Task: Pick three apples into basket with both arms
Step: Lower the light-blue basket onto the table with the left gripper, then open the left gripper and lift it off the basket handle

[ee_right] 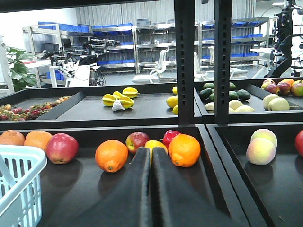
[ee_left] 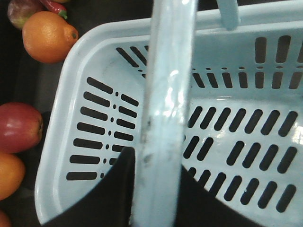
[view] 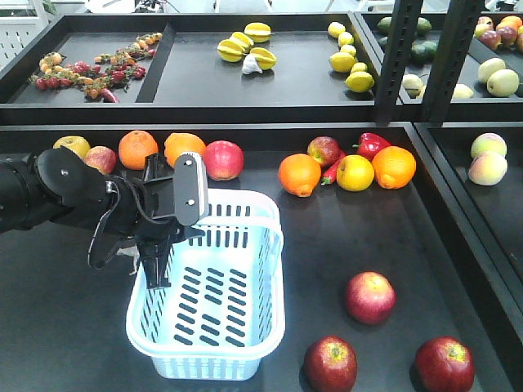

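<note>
- My left end effector (view: 158, 273) hangs over the basket (view: 204, 365), at the wall nearest the bench's (view: 65, 327) left edge. The wrist view shows its fingers (ee_left: 113, 189) either side of the handle (ee_left: 163, 118), but I can't tell if they're clamped. Guessing it's steadying the basket.
- Basket's empty, at the front edge.
- The right end effector (ee_right: 150, 150) is pinched fully closed, holding nothing, aimed at the fruit row (ee_right: 111, 155) along the back edge.
- Targets sit toward the front right corner: inner apple (view: 369, 297), edge apple (view: 330, 364), corner apple (view: 444, 364). That's the right arm's side, so probably its job.
</note>
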`<state>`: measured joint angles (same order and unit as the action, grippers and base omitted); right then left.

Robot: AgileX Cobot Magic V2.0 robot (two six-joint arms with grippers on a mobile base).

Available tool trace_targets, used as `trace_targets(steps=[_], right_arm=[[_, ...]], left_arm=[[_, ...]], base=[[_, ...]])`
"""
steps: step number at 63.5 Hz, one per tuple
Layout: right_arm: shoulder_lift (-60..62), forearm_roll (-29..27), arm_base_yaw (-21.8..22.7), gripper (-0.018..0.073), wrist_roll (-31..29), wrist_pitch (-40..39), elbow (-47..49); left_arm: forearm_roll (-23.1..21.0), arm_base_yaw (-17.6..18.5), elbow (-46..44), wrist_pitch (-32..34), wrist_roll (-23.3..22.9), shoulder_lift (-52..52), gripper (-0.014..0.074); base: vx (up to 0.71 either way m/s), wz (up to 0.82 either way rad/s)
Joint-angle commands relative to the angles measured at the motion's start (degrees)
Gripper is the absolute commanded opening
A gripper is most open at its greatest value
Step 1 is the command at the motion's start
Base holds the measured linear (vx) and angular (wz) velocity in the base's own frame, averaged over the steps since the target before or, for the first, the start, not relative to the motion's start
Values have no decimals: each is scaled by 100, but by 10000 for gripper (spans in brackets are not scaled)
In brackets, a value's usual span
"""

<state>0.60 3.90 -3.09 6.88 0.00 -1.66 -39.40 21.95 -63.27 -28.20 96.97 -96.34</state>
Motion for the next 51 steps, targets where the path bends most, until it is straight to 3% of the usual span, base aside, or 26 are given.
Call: trace_targets(steps=[1, 22, 30, 51], right_arm=[[60, 41, 25, -9, -13, -404, -78], [60, 41, 25, -9, -13, -404, -78], [60, 41, 25, -9, -13, -404, -78], [60, 41, 25, -9, -13, -404, -78]], left_arm=[[-204, -14, -171, 135, -5, 257, 165], [-154, -14, -171, -142, -29, 257, 600], [-78, -14, -171, -408, -29, 257, 713], [748, -14, -171, -373, -802, 664, 713]], base=[[0, 0], [0, 0], [0, 0], [0, 0]])
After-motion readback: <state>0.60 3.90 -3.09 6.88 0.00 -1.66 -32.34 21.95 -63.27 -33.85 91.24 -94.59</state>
